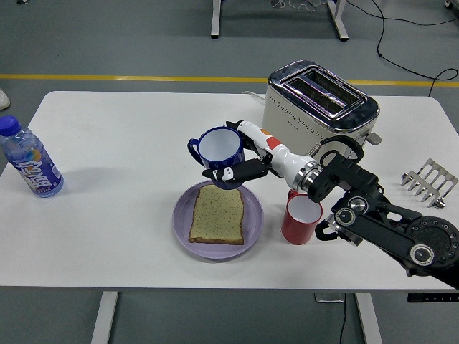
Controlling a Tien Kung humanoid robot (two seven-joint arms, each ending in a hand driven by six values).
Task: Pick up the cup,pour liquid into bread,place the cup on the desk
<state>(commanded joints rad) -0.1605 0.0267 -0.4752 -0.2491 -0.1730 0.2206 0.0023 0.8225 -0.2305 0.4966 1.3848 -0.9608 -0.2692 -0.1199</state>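
The blue cup [218, 150] is up in the air, just above the far edge of the purple plate [183, 223]. The right hand [240, 163] wraps its fingers tight around it. Bread [217, 213] lies on the plate. A red cup [300, 218] stands just right of the plate.
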